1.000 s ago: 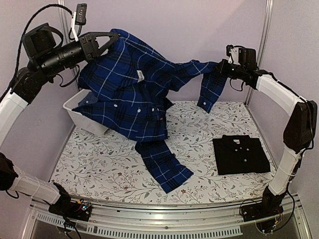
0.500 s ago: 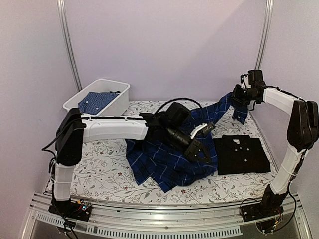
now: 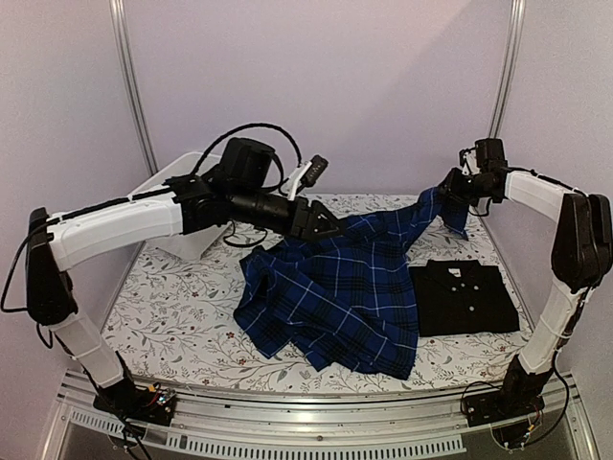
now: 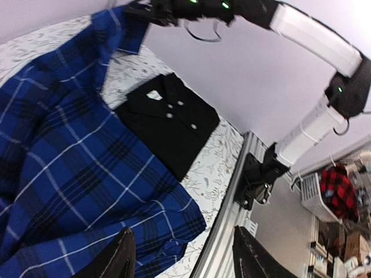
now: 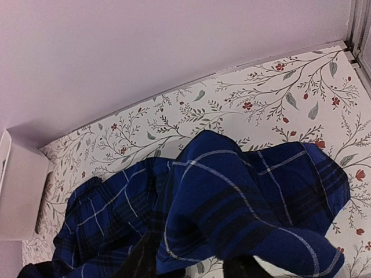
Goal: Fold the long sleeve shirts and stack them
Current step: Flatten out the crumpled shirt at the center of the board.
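Top view: the plaid shirt (image 3: pixel 335 297) lies rumpled mid-table, its right edge meeting the folded black shirt (image 3: pixel 465 297). Bare table (image 3: pixel 172 307) lies to the left.

Left wrist: the left gripper (image 4: pixel 182 240) hovers, fingers spread and empty.

Right wrist: the right gripper (image 5: pixel 188 260) has plaid cloth between its parted fingers; I cannot tell whether they pinch it.

Overhead, wrist views; common plaid shirt (image 3: pixel 335 287)
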Robot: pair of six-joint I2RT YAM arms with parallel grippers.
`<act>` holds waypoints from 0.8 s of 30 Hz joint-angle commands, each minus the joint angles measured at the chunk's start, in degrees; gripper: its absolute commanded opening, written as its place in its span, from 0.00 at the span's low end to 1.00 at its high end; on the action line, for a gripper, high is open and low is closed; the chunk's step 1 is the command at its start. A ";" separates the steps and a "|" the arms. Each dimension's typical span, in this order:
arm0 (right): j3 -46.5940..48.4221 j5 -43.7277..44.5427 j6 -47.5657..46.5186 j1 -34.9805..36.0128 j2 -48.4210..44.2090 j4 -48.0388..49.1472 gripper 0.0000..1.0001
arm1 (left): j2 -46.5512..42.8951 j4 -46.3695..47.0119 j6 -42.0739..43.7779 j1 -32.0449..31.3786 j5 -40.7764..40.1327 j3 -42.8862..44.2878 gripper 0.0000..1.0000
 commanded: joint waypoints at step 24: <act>-47.98 17.36 31.60 48.38 -46.05 -16.35 0.82 | -29.83 -15.60 -18.59 2.46 -25.70 -34.88 0.80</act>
